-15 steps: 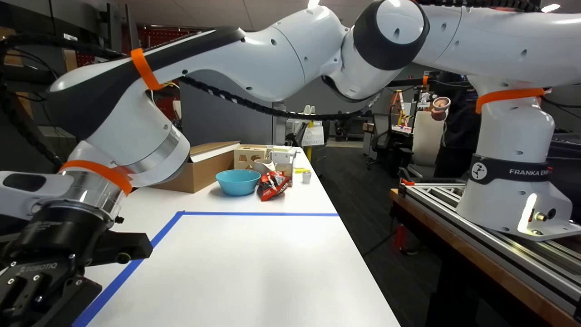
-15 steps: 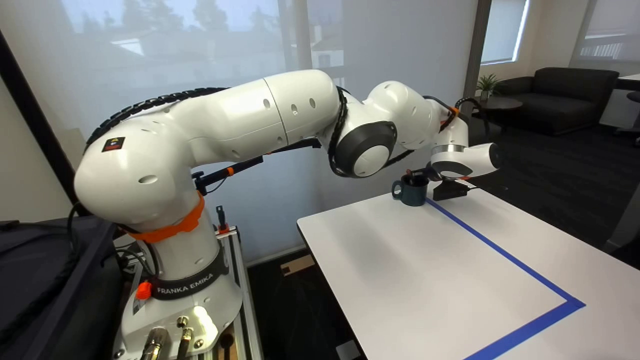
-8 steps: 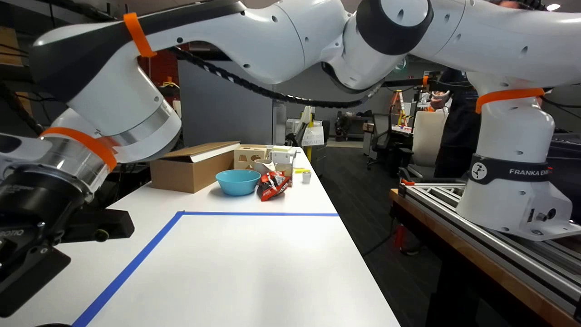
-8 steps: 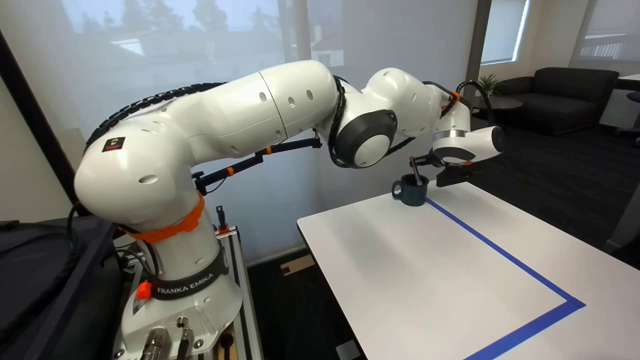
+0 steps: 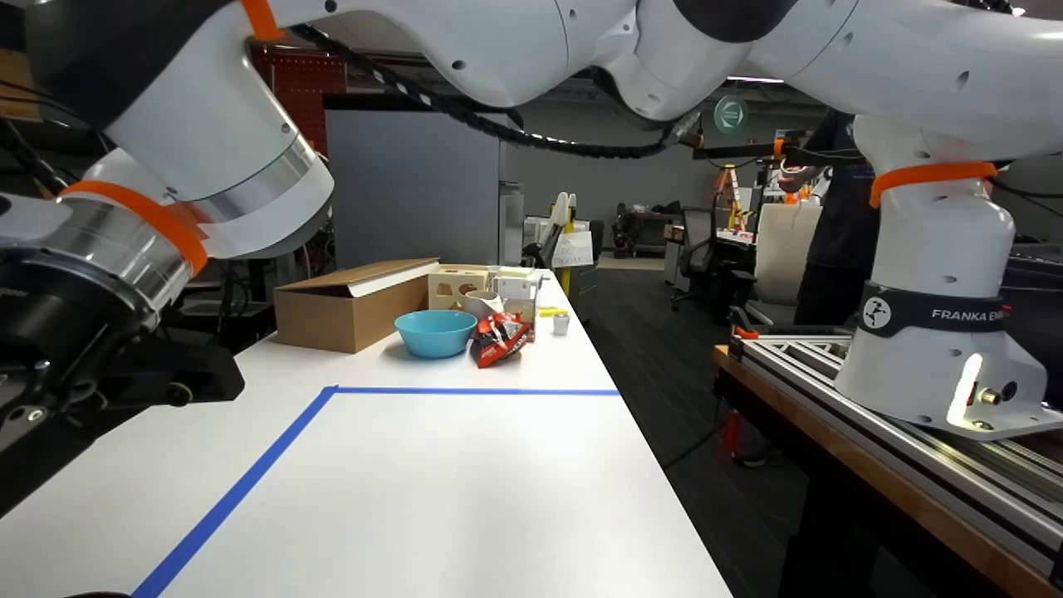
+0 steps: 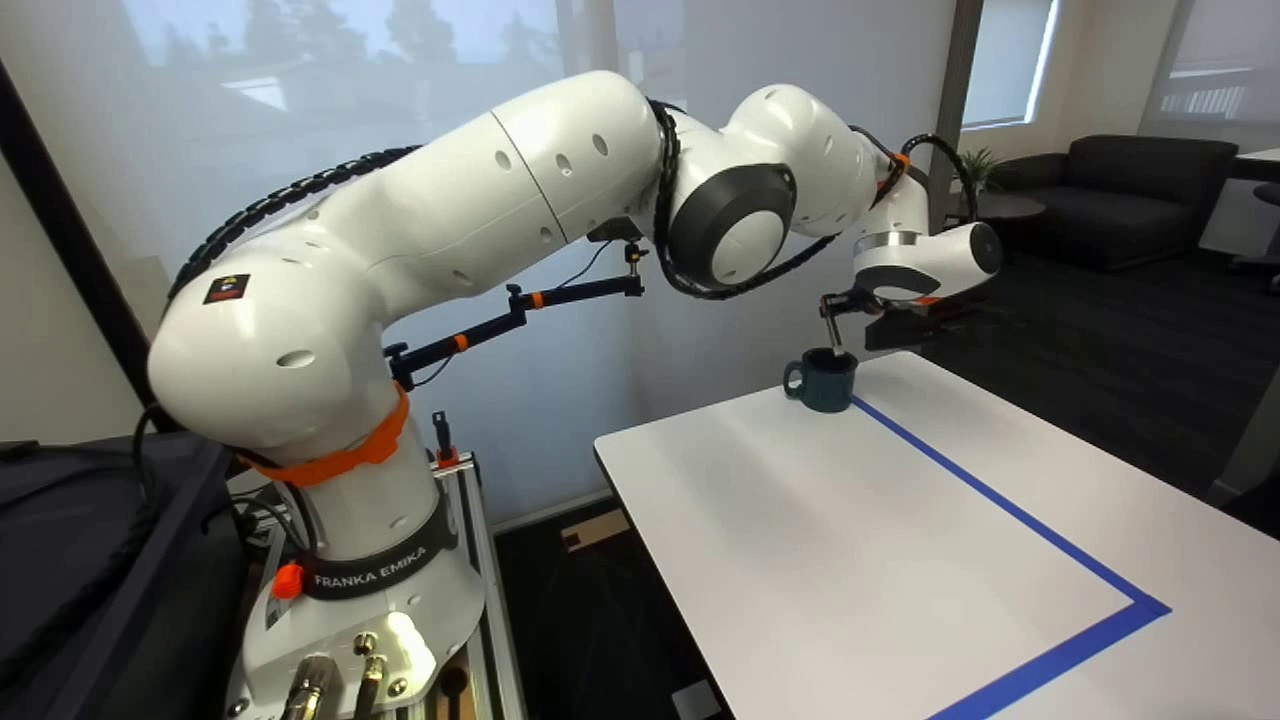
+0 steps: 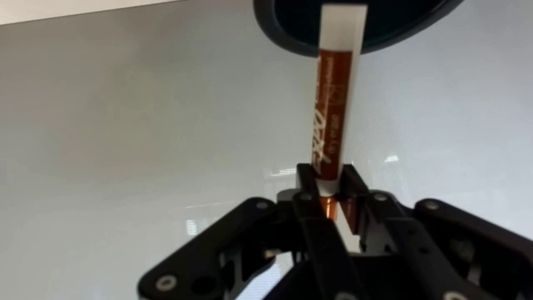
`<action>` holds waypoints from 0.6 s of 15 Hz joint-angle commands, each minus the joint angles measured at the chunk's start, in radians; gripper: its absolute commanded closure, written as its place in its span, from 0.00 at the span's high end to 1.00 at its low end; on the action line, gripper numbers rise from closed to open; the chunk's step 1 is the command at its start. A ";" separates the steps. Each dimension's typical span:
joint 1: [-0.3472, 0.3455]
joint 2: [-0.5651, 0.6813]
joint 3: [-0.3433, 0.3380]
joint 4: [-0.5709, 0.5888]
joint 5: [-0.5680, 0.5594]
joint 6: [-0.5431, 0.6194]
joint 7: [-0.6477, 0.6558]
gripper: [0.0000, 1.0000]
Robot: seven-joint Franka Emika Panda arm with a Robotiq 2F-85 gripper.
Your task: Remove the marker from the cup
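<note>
The dark teal cup (image 6: 822,386) stands upright at the table's far corner in an exterior view. Its rim (image 7: 268,29) shows at the top of the wrist view. My gripper (image 7: 327,177) is shut on the brown and white marker (image 7: 333,112), near its brown-capped end. In an exterior view the gripper (image 6: 832,304) is above the cup, and the marker (image 6: 834,334) hangs down, slightly tilted. Its lower white end is at the cup's mouth; whether it is just inside or just above the rim I cannot tell. In an exterior view the fingertips are cut off at the left edge.
Blue tape (image 6: 1000,500) marks lines on the white table (image 5: 432,498). A cardboard box (image 5: 349,316), a blue bowl (image 5: 436,334), a red bag (image 5: 501,339) and small containers stand beyond the tape. The table edge lies close behind the cup.
My gripper has risen with the marker in it. The marker has come up from deep in the cup to its mouth. The cup has stayed in place.
</note>
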 commanded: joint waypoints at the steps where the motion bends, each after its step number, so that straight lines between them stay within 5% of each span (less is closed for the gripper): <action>1: -0.024 -0.138 -0.002 -0.231 0.046 0.107 0.030 0.05; 9: -0.056 -0.346 0.002 -0.552 0.138 0.284 0.015 0.05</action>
